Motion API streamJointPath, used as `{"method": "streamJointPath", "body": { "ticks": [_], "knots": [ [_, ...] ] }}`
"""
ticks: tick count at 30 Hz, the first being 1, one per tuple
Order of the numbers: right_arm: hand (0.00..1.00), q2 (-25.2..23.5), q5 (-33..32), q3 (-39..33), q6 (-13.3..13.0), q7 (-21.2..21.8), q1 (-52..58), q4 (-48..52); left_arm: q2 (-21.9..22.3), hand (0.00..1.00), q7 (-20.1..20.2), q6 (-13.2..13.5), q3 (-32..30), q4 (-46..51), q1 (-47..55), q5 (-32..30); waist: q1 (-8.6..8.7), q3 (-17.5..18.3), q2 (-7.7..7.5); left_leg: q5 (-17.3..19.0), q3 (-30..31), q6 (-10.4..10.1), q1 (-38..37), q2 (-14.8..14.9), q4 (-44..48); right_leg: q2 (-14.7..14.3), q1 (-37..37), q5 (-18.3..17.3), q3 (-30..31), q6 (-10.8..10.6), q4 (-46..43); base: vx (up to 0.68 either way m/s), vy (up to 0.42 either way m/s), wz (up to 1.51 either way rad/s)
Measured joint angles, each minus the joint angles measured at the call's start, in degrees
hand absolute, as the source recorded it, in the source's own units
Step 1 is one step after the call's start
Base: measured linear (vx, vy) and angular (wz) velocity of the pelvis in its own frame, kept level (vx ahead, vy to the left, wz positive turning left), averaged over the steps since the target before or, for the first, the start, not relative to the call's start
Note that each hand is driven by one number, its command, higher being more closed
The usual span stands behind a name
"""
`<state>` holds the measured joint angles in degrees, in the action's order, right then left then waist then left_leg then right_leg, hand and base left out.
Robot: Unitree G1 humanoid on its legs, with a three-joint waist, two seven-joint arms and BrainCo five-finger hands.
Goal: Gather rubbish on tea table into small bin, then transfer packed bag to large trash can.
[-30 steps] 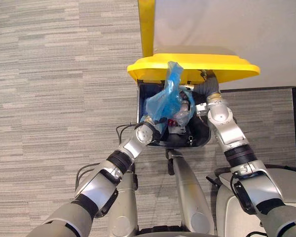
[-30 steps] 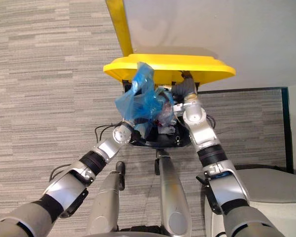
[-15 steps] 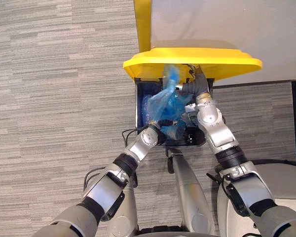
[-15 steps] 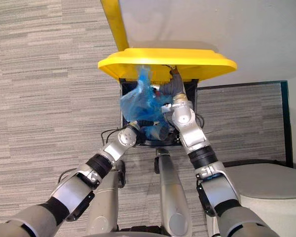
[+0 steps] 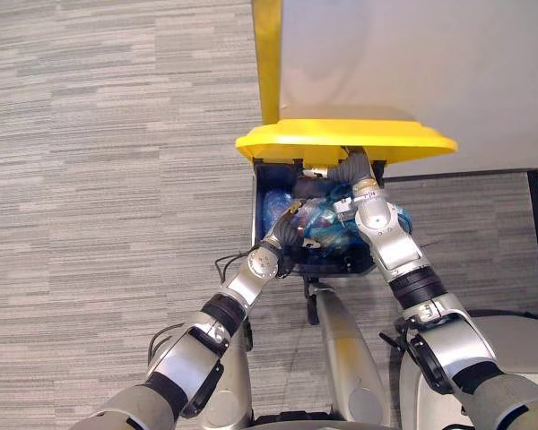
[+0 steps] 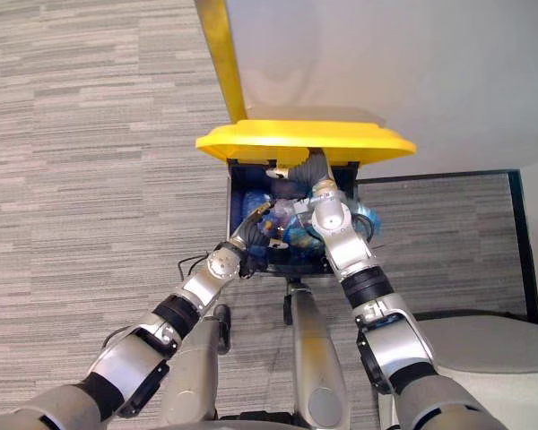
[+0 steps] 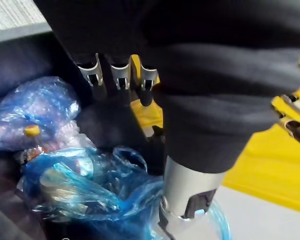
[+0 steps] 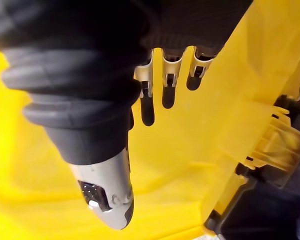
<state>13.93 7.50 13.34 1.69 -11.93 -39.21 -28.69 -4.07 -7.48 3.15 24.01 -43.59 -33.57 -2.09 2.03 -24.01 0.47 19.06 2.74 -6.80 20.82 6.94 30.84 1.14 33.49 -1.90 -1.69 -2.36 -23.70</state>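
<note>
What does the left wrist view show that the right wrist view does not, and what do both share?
Left wrist view: the left hand, fingers straight, above crumpled blue bags lying inside the dark trash can, a yellow cap among them. Right wrist view: the right hand, fingers straight against the underside of the yellow lid. Shared: the yellow lid and the can's dark body.
</note>
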Motion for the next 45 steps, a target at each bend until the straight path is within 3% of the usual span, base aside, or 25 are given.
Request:
{"method": "streamJointPath", "body": {
  "ticks": [8, 12, 17, 22, 26, 27, 30, 33, 34, 35, 36, 37, 40, 42, 43, 44, 45],
  "knots": [
    [0.0, -0.04, 2.89, -3.41, 0.5, 2.44, 14.53, -0.11, -5.3, 0.0, 1.47, 1.34, -8.99, 11.36, 16.04, 5.71, -0.06, 4.46, 0.19, -2.43, 2.06, -0.22, -8.25, 0.17, -7.45, 0.08, -8.69, 0.08, -2.63, 0.12, 5.21, 0.06, -0.013, 0.15],
    [0.0, -0.83, 4.8, -7.43, 1.02, 4.33, 21.91, -0.24, -6.56, 0.0, 2.97, 1.74, -14.02, 12.25, 23.92, 8.27, -1.35, 7.32, 0.24, -3.97, 2.91, -0.21, -12.12, 0.16, -11.31, 0.24, -12.1, -0.05, -3.59, 0.01, 6.87, 0.06, -0.023, 0.13],
    [0.0, -2.5, 6.68, -11.37, 1.03, 5.56, 27.69, -1.84, -6.85, 0.0, 4.76, 1.68, -20.32, 10.6, 30.19, 7.94, -1.34, 10.15, -0.04, -5.42, 5.09, -0.38, -14.98, -0.07, -13.78, 1.03, -15.34, -0.97, -5.93, -0.57, 7.08, 0.0, -0.035, 0.28],
    [0.0, -3.95, 6.66, -14.77, 1.0, 6.02, 32.4, -3.55, -7.03, 0.0, 4.04, 0.51, -30.17, 2.16, 34.86, 5.73, -1.49, 13.09, -0.93, -6.37, 5.79, -0.48, -17.75, -0.04, -15.96, 1.16, -17.42, -1.99, -6.52, -1.16, 7.02, -0.03, -0.049, 0.09],
    [0.0, -4.82, 6.65, -15.62, 1.05, 6.14, 34.58, -5.0, -6.93, 0.0, 3.53, -0.45, -32.05, -0.37, 37.34, 3.86, -2.0, 13.8, -1.74, -6.45, 5.57, -0.47, -18.94, -0.03, -15.85, 0.97, -18.39, -2.0, -6.01, -1.2, 7.02, -0.04, -0.031, -0.04],
    [0.0, -4.98, 6.65, -15.64, 1.04, 6.22, 35.26, -5.34, -6.61, 0.0, 3.5, -0.47, -32.71, -0.52, 38.14, 3.59, -2.86, 13.84, -1.87, -6.36, 4.89, -0.41, -19.7, -0.07, -15.33, 0.97, -18.86, -2.08, -5.39, -1.31, 6.81, -0.04, 0.028, -0.21],
    [0.0, -5.85, 6.55, -15.84, 0.98, 6.61, 35.68, -5.9, -6.14, 0.0, 3.13, -0.41, -33.75, -0.6, 39.28, 3.62, -3.15, 13.46, -2.43, -4.59, 3.52, 0.12, -19.73, -0.38, -11.59, 0.91, -19.12, -2.11, -3.65, -1.44, 5.39, -0.07, 0.051, -0.27],
    [0.0, -8.04, 5.51, -15.89, 0.86, 6.59, 37.65, -5.41, -5.31, 0.0, 2.33, -0.38, -33.73, -0.84, 40.49, 3.69, -3.19, 12.96, -3.29, -2.52, 2.06, 0.82, -18.89, -1.0, -6.43, 1.16, -18.9, -1.68, -2.16, -2.13, 3.6, -0.13, 0.078, -0.26],
    [0.0, -8.76, 3.95, -16.16, 0.83, 6.58, 39.63, -4.17, -4.63, 0.0, 2.28, -0.37, -33.76, -0.82, 40.46, 3.73, -3.24, 12.95, -3.59, -2.24, 1.52, 1.3, -17.5, -1.21, -4.83, 1.37, -18.44, -0.51, -1.66, -4.09, 4.78, -0.17, 0.065, -0.22],
    [0.0, -9.26, 3.4, -16.63, 0.81, 6.54, 40.45, -3.58, -4.14, 0.0, 2.19, -0.36, -33.73, -0.75, 40.43, 3.75, -3.31, 12.97, -2.95, -2.64, 1.36, 1.8, -16.81, -0.06, -5.29, 1.29, -18.17, -1.02, -2.18, -5.34, 5.2, -0.21, 0.021, -0.37],
    [0.0, -10.41, 2.19, -17.14, 0.64, 6.05, 41.36, -3.42, -2.89, 0.0, 2.06, -0.24, -33.68, -0.73, 40.4, 3.9, -3.87, 12.43, -2.58, -3.83, -0.19, 2.12, -16.06, 0.21, -6.2, 2.44, -14.28, -3.1, -3.22, -2.37, -4.48, -0.22, -0.013, -0.4],
    [0.0, -11.47, 1.62, -18.17, 0.64, 5.69, 42.98, -3.46, -2.24, 0.0, 1.98, -0.39, -33.66, -0.73, 40.4, 4.06, -3.95, 12.52, -3.25, -4.72, -0.99, 2.29, -15.67, 0.1, -6.58, 4.22, -12.9, -5.4, -3.61, -1.24, -15.49, -0.21, -0.01, -0.35],
    [0.0, -13.56, 0.59, -20.93, 0.63, 5.17, 46.55, -3.83, -1.3, 0.0, 1.86, -0.41, -33.47, -0.27, 40.47, 4.21, -4.64, 13.42, -4.72, -6.81, -1.32, 1.12, -14.24, 0.12, -8.48, 9.11, -18.89, -9.8, -4.79, -1.14, -27.01, -0.12, -0.096, -0.16],
    [0.0, -13.4, -0.27, -22.66, 0.41, 4.42, 46.11, -4.62, -0.79, 0.0, 1.46, -0.51, -33.75, 0.27, 39.65, 4.24, -4.38, 13.95, -5.03, -8.1, -2.1, -0.06, -11.9, 1.22, -9.53, 8.14, -21.47, -13.39, -7.13, -2.83, -18.61, -0.11, -0.203, -0.38],
    [0.0, -13.49, -0.31, -24.0, 0.26, 3.83, 44.97, -6.41, 0.21, 0.0, 1.24, -0.54, -33.75, 0.1, 39.43, 4.24, -5.31, 14.3, -4.39, -11.01, -4.07, -0.04, -12.39, 2.15, -12.82, 6.66, -21.93, -13.58, -7.66, -2.79, -12.3, -0.08, -0.171, -0.67],
    [0.0, -12.72, -0.4, -24.8, -0.17, 3.31, 44.46, -7.5, 0.75, 0.0, 1.17, -0.53, -33.78, -0.17, 39.34, 4.24, -5.73, 14.5, -4.25, -12.66, -5.83, 0.64, -12.89, 2.33, -15.1, 6.11, -22.54, -13.75, -7.66, -2.46, -8.69, -0.05, -0.125, -0.79],
    [0.0, -11.49, -0.84, -25.84, -0.88, 3.07, 43.66, -10.09, 1.31, 0.0, 1.2, -0.49, -33.8, -1.43, 38.52, 4.26, -5.53, 14.63, -3.67, -15.17, -7.73, 0.45, -13.8, 2.64, -19.04, 5.09, -24.23, -13.74, -7.45, -0.28, -2.21, -0.06, -0.124, -0.45]
  ]
}}
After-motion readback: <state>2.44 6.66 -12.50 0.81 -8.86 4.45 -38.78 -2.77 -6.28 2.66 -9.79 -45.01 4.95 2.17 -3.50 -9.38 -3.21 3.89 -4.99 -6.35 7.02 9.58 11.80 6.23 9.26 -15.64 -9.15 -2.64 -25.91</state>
